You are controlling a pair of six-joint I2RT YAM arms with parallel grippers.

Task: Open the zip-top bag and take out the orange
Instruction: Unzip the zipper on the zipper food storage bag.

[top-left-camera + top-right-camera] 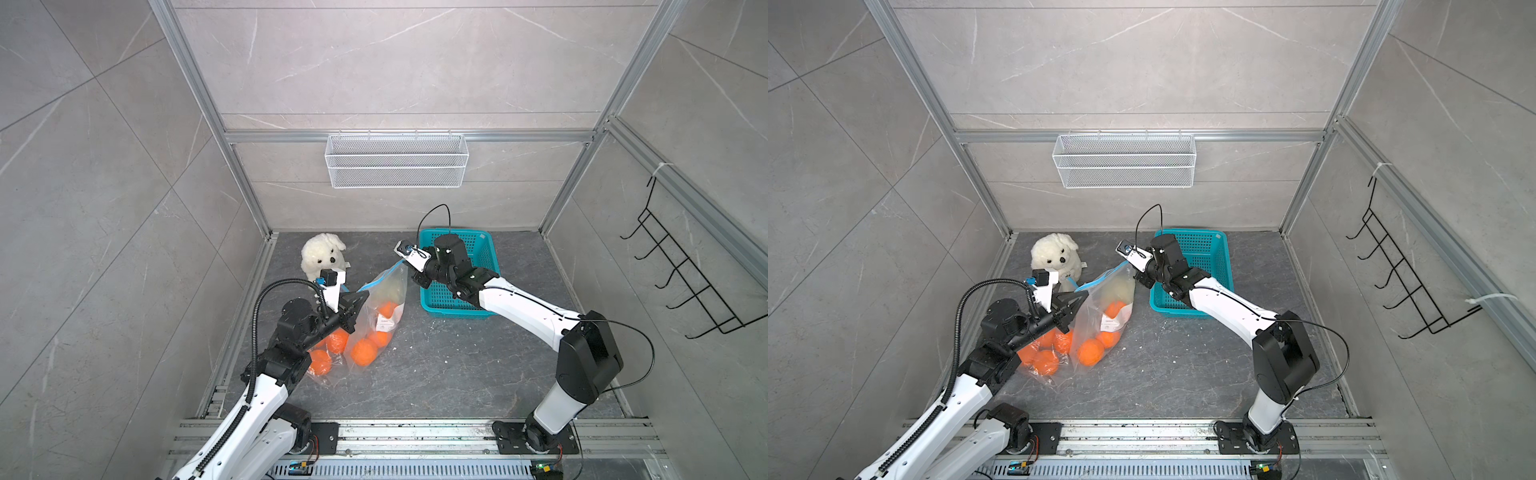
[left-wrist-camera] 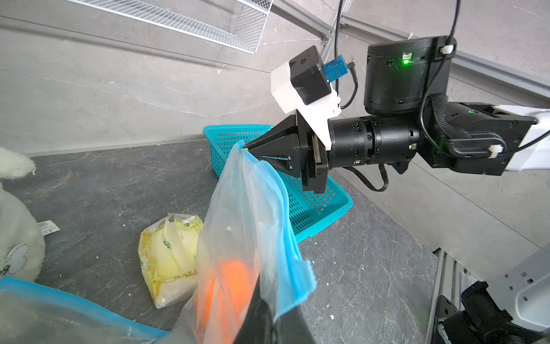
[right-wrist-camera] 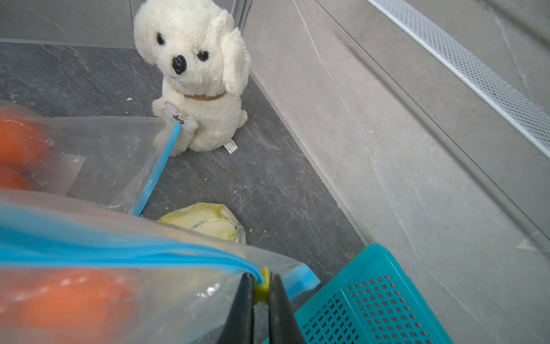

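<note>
A robot lab cell: aluminium frame (image 1: 409,136) around stone-look wall panels (image 1: 395,62).

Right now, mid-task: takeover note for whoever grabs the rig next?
Left gripper: shut on one top corner of the zip-top bag, top edge raised.
Right gripper: shut on the yellow slider at the opposite corner.
Oranges: inside the bag; a second bag lies beside it.
Done: both ends gripped; how far the zip is open is unclear.
Left: finish opening, take out an orange.

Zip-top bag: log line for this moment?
phase: unzipping | left gripper: shut on zip-top bag edge | right gripper: shut on yellow slider | oranges: inside bag
</note>
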